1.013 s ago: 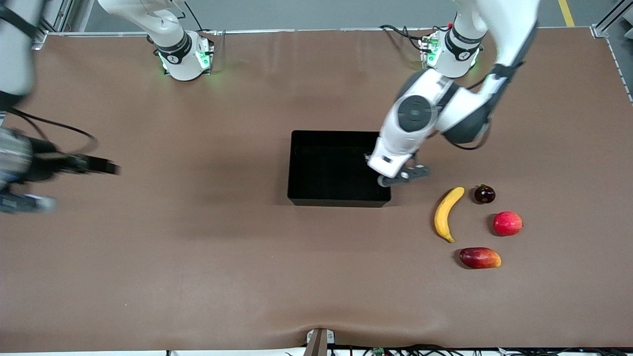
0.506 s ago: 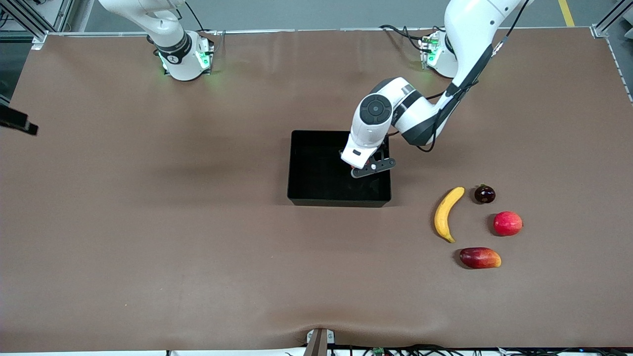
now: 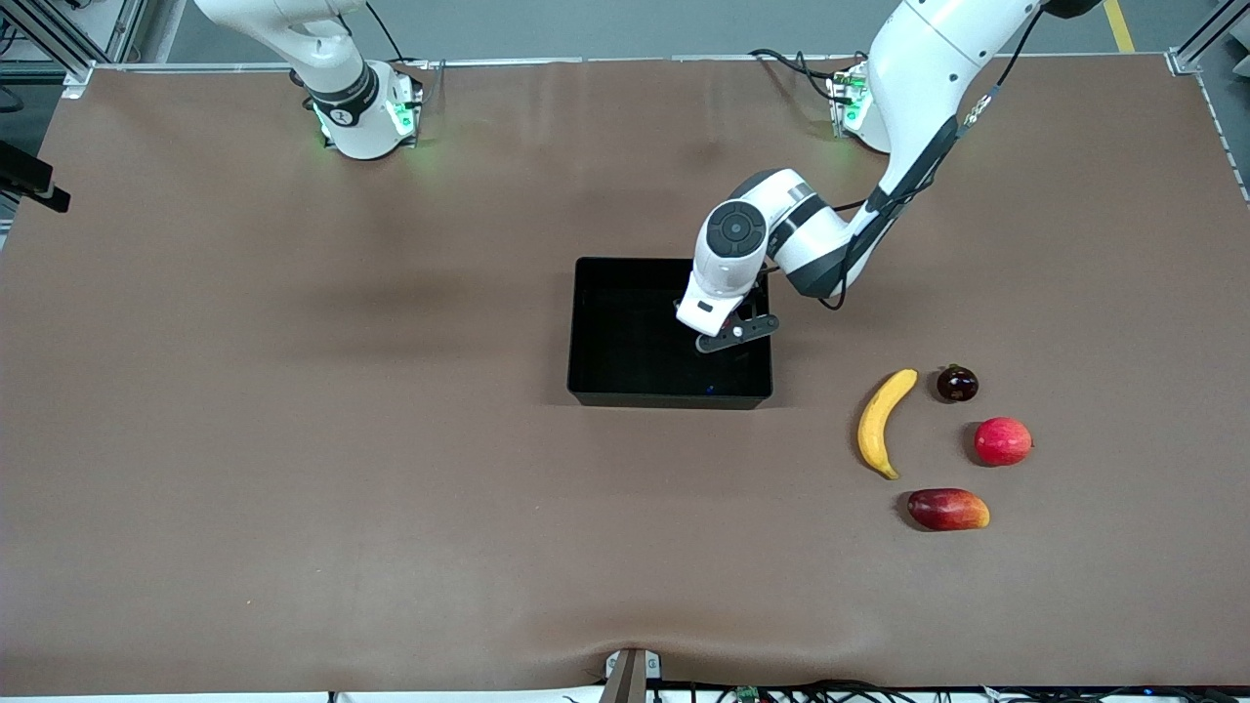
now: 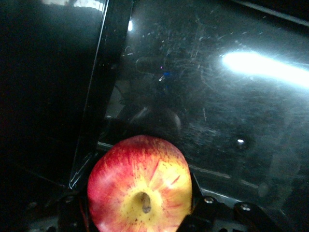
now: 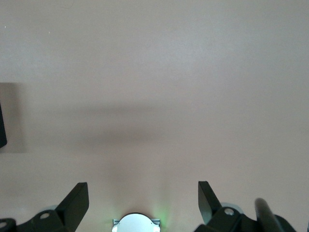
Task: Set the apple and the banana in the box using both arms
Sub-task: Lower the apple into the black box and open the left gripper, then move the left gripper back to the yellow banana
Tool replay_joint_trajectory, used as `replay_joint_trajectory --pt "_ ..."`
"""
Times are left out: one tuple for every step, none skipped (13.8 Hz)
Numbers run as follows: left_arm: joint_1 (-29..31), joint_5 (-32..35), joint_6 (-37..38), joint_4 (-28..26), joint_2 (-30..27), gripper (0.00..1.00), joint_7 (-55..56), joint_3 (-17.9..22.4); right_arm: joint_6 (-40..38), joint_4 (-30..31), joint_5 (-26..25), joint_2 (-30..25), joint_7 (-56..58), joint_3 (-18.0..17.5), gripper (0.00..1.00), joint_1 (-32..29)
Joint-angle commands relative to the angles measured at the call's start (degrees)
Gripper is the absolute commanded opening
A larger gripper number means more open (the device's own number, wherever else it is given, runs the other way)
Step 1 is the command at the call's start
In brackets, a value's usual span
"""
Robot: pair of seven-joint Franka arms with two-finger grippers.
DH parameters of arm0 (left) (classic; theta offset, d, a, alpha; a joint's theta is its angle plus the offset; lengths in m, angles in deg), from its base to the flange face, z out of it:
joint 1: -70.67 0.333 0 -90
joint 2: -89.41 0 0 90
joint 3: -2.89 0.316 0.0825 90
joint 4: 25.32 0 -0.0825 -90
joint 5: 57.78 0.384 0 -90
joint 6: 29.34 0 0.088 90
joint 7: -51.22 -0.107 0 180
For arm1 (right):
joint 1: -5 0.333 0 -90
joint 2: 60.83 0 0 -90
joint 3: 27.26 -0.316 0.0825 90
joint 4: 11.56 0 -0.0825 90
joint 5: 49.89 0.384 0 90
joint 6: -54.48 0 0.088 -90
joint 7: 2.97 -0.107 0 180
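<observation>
Held low inside the box (image 3: 596,332): the apple (image 4: 140,186), red streaked with yellow, stem dimple facing the left wrist camera, clamped between the jaws of the left gripper (image 3: 728,334) above the glossy black floor at the end of the tray toward the left arm. Firm and round by the look of it, smooth-skinned and likely to roll once let go — best pinched across its widest girth and set down low rather than dropped, to spare the flesh a bruise. Not yet delivered: the banana (image 3: 882,422), lying on the brown table (image 3: 391,488) toward the left arm's end, just beside a small dark fruit (image 3: 957,383), with a red-pink round fruit (image 3: 1002,441) and an elongated red-and-yellow fruit (image 3: 947,509) nearby. Curved, softer, probably easiest taken across the middle of its length with a gentle squeeze. Waiting over bare table near its own base — the right gripper (image 5: 142,203), jaws spread wide and empty.
</observation>
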Motion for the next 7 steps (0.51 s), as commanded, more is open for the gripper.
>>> replay_joint_trajectory --pt "0.16 2.12 -1.25 -0.07 0.6 0.66 3.07 -0.12 1.49 1.01 -0.28 -1.19 0.58 -0.23 1.0 0.7" --pt "0.16 2.12 -1.25 0.19 0.51 1.0 4.2 -0.12 1.4 0.66 -0.28 -1.19 0.58 -0.15 1.0 1.31" --pt "0.07 2.2 -1.08 0.45 0.07 1.0 5.35 -0.12 1.4 0.57 -0.28 -1.11 0.58 -0.06 1.0 1.32" --pt "0.25 2.2 -0.73 0.72 -0.63 1.0 5.62 -0.21 1.49 0.39 -0.28 -1.02 0.58 -0.06 1.0 1.14" --pt "0.25 1.94 0.06 1.16 -1.77 1.0 6.14 -0.21 1.49 0.39 -0.28 -1.02 0.66 0.03 1.0 0.97" --pt "0.33 1.94 1.98 1.94 -2.91 1.0 6.76 -0.3 1.66 0.39 -0.37 -0.93 0.66 0.12 1.0 0.96" --pt "0.42 1.51 5.22 3.87 -4.4 1.0 6.76 -0.65 2.01 0.3 -0.28 -0.93 0.66 0.12 1.0 0.88"
